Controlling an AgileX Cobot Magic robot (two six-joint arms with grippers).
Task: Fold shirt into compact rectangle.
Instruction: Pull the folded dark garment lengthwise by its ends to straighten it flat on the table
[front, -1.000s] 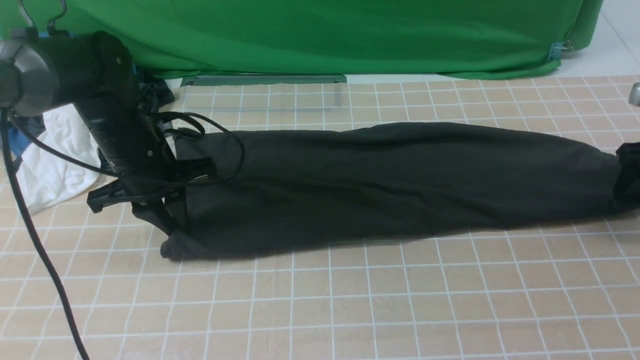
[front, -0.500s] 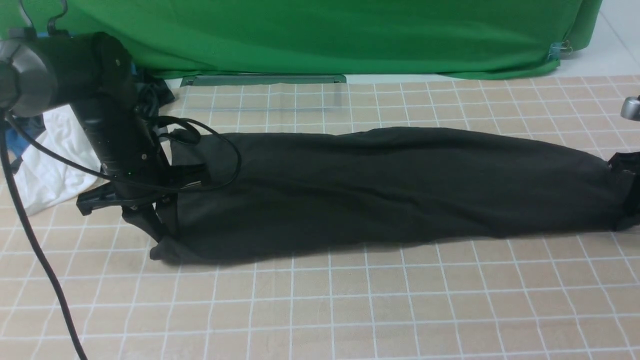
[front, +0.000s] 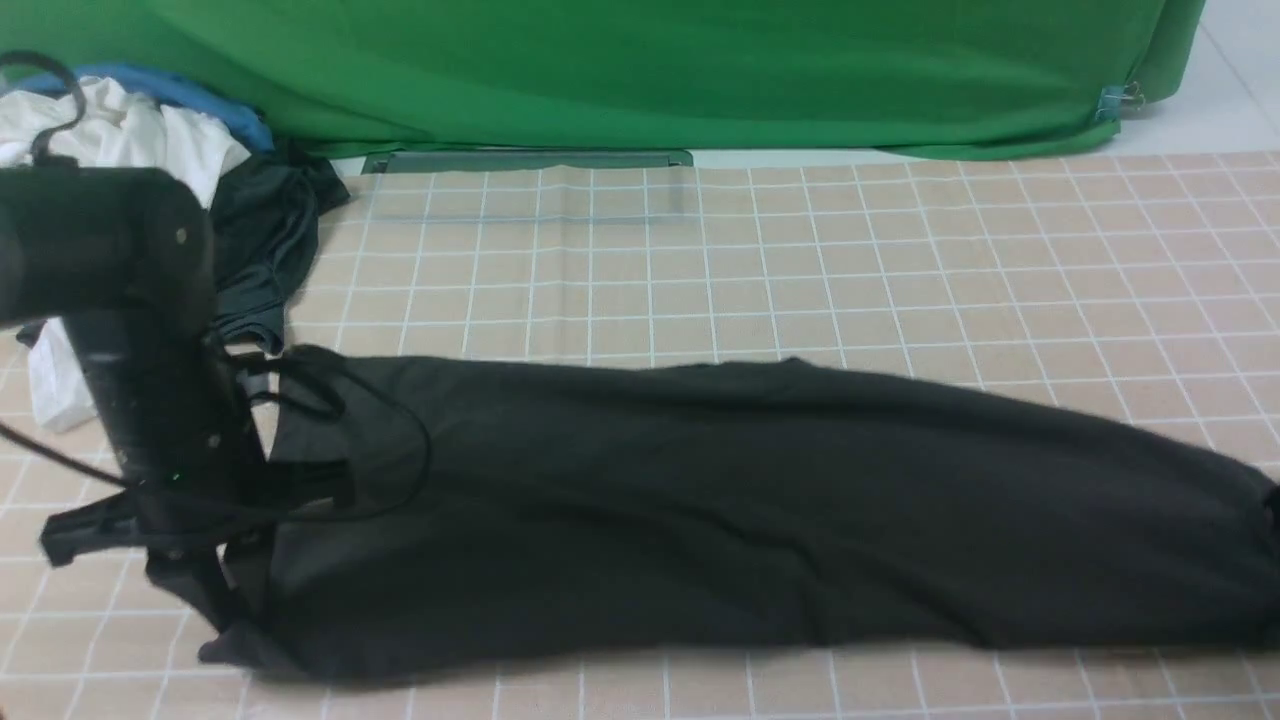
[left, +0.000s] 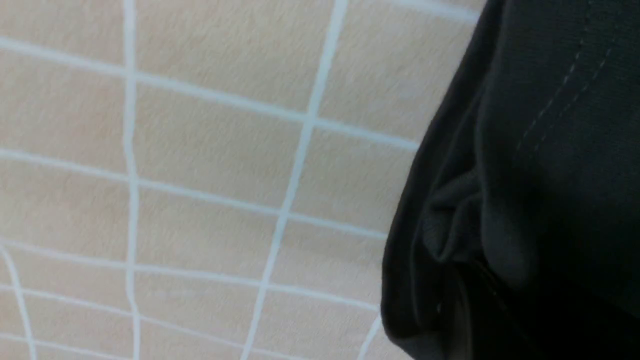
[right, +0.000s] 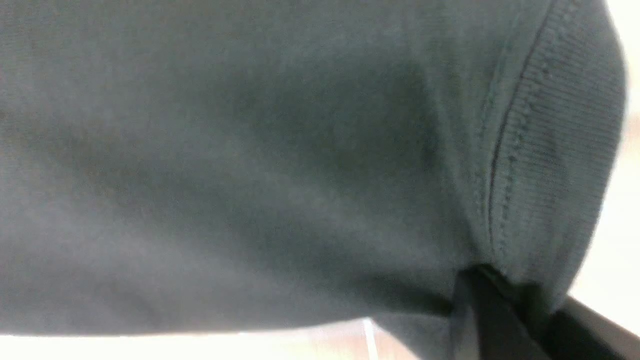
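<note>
The black shirt (front: 720, 500) lies as a long band across the grid mat, stretched from left to right. My left gripper (front: 235, 625) is shut on its left end, just above the mat. In the left wrist view bunched black shirt fabric (left: 540, 150) fills one side, and the dark fingers there are hard to make out. My right arm is past the right edge of the front view. In the right wrist view my right gripper (right: 500, 290) pinches the shirt (right: 250, 165) beside a ribbed, stitched hem (right: 555, 150).
The beige mat (front: 760, 250) has a white grid. A white garment (front: 120, 135), a blue cloth (front: 205, 98) and a dark grey-green garment (front: 262, 240) are heaped at the far left. A green backdrop (front: 650, 70) hangs along the far edge.
The shirt has been dragged toward the near edge, still stretched. The left arm came nearer with its end. The right gripper shut on the right end and left the front view.
</note>
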